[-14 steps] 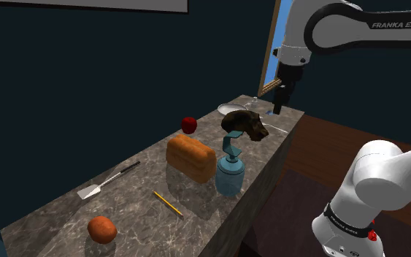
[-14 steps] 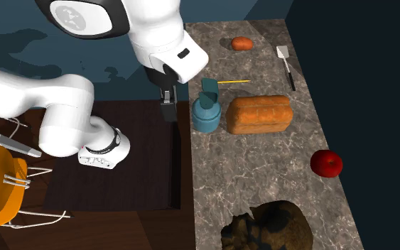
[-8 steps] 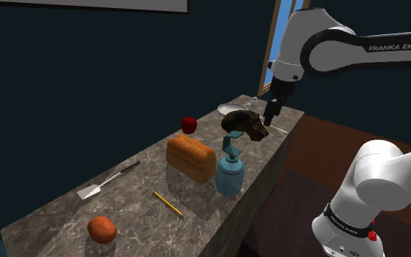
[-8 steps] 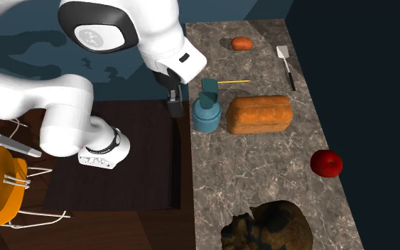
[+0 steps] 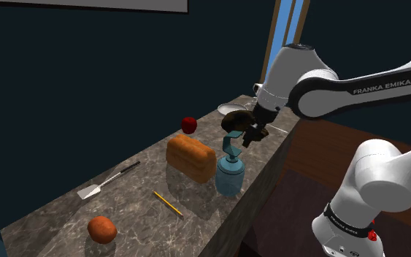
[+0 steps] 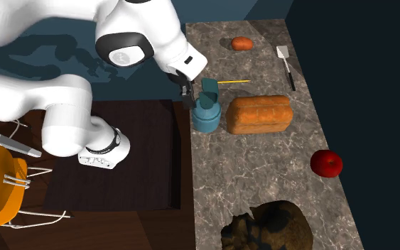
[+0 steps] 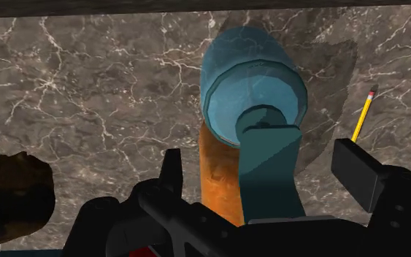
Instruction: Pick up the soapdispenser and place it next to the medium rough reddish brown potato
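Wrist view: the gripper (image 7: 263,169) holds its 2 fingers (image 7: 355,169) apart, with the teal soapdispenser (image 7: 249,84) just ahead of them, untouched. It is probably rigid, smooth and bottom-heavy; the round body offers the surest hold.

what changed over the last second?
The gripper came down and to the shoulder view's left, ending open over the soap dispenser pump; nothing taken hold of. The soap dispenser, bread loaf, apple, pencil, spatula and potato stayed put.
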Controlling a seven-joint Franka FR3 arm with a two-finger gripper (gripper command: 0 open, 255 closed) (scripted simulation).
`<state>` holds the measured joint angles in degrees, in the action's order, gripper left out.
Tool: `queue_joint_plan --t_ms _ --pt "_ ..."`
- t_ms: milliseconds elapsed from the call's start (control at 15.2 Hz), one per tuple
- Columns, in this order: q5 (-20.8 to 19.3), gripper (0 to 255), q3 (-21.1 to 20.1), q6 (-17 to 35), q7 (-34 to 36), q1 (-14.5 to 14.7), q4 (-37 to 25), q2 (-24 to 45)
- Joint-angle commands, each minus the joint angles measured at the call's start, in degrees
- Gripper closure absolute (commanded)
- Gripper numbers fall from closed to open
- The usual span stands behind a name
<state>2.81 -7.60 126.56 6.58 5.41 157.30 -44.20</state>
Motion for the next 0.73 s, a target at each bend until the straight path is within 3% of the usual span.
queue_joint_plan --t_ms 0,66,660 --pt "1.1 0 -1.9 6.8 1.9 0.9 2.5 1.7" --pt "1.5 0 -2.9 10.0 2.9 1.3 3.3 3.0" --pt "1.3 0 -3.7 18.2 3.1 0.6 5.3 9.2"
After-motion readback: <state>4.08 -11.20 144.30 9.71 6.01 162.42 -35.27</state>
